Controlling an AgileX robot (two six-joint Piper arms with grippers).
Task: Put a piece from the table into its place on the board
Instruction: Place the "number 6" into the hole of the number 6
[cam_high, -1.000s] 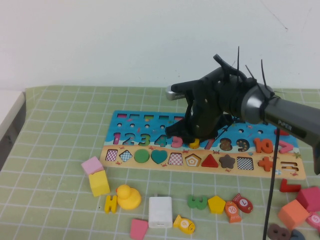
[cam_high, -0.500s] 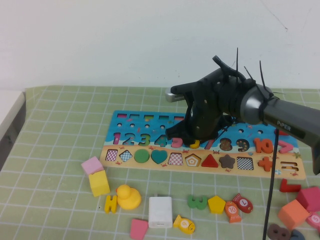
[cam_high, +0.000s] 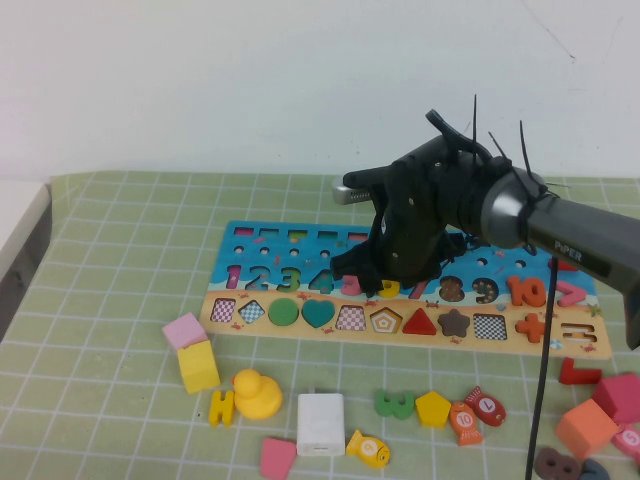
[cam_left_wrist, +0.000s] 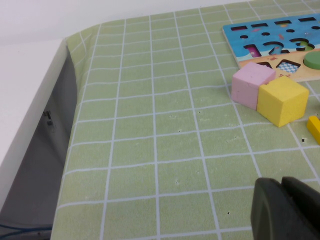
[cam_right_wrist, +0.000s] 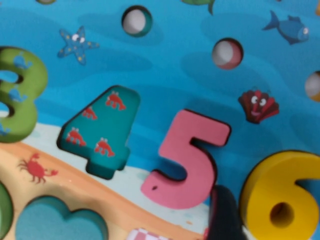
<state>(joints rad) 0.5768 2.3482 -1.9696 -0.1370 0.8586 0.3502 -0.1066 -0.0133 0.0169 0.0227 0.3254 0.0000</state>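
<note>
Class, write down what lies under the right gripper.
Under the right gripper, over the board, sits the yellow 6 beside the pink 5. Its slot is covered. The left gripper hovers over the table.

1. This looks like a robot test bench in a lab, not a home: the table (cam_high: 120, 300) is covered by a pale green mat with a white square grid.
2. A bare white wall stands behind the table.
3. A black robot arm (cam_high: 560, 235) with loose cable ties reaches over the table.
4. Practice toys are laid out: a wooden puzzle board (cam_high: 400, 290) of numerals and shapes, a yellow duck (cam_high: 258, 393), pink and yellow cubes (cam_left_wrist: 270, 92), and a white charger (cam_high: 321, 423).
</note>
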